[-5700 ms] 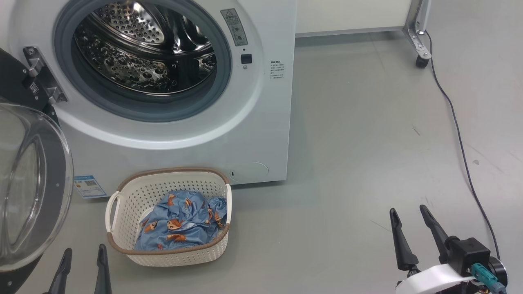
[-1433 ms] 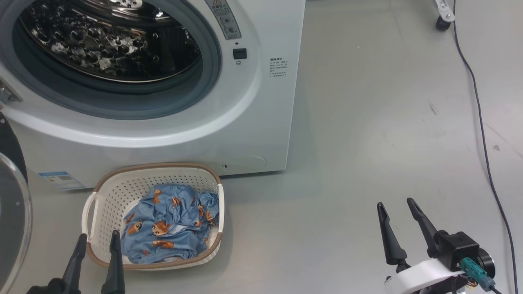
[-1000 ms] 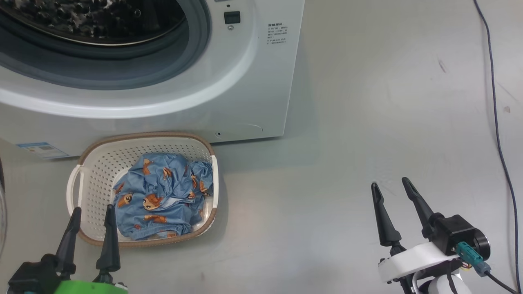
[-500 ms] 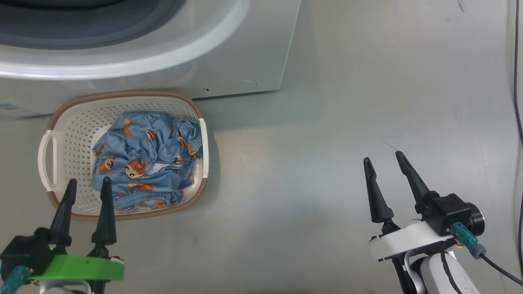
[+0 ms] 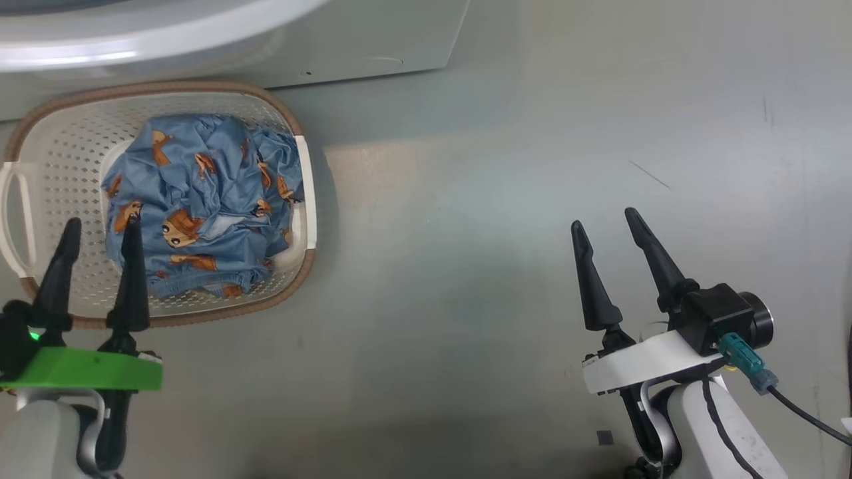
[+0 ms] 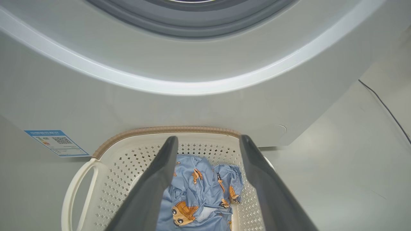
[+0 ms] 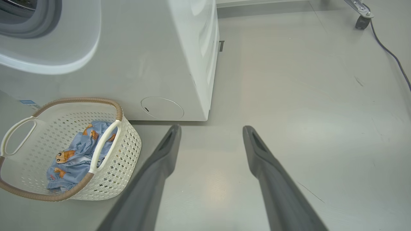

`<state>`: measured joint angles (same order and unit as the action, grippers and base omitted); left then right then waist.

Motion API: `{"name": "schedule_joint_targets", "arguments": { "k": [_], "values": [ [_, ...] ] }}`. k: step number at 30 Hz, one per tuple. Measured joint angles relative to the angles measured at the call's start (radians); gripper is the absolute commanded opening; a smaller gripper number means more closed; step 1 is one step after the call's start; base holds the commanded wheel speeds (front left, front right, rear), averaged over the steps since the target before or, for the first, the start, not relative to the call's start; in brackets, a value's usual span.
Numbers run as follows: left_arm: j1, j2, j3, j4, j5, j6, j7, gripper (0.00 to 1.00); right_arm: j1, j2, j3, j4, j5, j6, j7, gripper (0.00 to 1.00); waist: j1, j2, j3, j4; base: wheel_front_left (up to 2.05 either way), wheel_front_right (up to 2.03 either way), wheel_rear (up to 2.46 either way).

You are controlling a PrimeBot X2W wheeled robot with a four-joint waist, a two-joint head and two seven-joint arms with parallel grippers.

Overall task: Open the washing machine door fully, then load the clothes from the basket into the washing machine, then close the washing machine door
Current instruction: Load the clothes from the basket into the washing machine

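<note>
The clothes [image 5: 200, 199], a crumpled light blue bundle with orange animal prints, lie in the cream basket [image 5: 293, 113] on the floor before the white washing machine [image 5: 373, 46]. My left gripper [image 5: 101, 223] hangs open above the basket's near left part, its fingers empty. In the left wrist view the clothes [image 6: 199, 199] show between the two fingers, with the basket [image 6: 106, 166] and the washing machine [image 6: 192, 106] behind. My right gripper [image 5: 602, 219] stands open and empty over bare floor far to the right. The right wrist view has the basket [image 7: 128, 144] with the clothes [image 7: 70, 157] at lower left. The washing machine door is out of view.
Grey floor stretches to the right of the washer. A dark cable [image 7: 391, 57] runs along the far right, by a caster wheel [image 7: 361, 22] of a metal frame. A blue sticker [image 6: 56, 142] sits low on the washer's front.
The head camera has tilted down, so the drum opening has left the picture and the basket sits higher. My left gripper now stands over the basket; both grippers stay open.
</note>
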<state>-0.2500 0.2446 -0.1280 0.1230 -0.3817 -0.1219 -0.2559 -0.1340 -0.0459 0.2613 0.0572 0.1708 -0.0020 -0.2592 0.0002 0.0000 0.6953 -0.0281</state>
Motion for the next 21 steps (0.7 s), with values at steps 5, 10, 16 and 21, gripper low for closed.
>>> {"name": "schedule_joint_targets", "arguments": {
  "k": [5, 10, 16, 21],
  "values": [
    [-0.070, 0.046, 0.000, 0.051, -0.018, 0.000, 0.000, 1.00, -0.038, -0.001, 0.024, -0.003, 0.011, -0.009, 0.000, 1.00, 0.0001, 0.0000, 0.057, -0.013, 0.00, 0.00, 0.00],
    [-0.125, 0.089, -0.012, 0.116, -0.036, 0.000, 0.001, 1.00, -0.061, -0.002, 0.042, -0.008, 0.018, -0.026, 0.000, 1.00, 0.0000, 0.0000, 0.106, -0.033, 0.00, 0.00, 0.00],
    [-0.196, 0.108, -0.042, 0.185, -0.083, 0.000, 0.037, 1.00, -0.084, -0.003, 0.057, -0.013, 0.025, -0.036, 0.000, 1.00, 0.0000, 0.0000, 0.158, -0.058, 0.00, 0.00, 0.00],
    [-0.241, 0.116, -0.075, 0.235, -0.115, 0.000, 0.063, 1.00, -0.098, -0.003, 0.066, -0.020, 0.028, -0.051, 0.000, 1.00, -0.0001, 0.0000, 0.198, -0.075, 0.00, 0.00, 0.00]
  ]
}}
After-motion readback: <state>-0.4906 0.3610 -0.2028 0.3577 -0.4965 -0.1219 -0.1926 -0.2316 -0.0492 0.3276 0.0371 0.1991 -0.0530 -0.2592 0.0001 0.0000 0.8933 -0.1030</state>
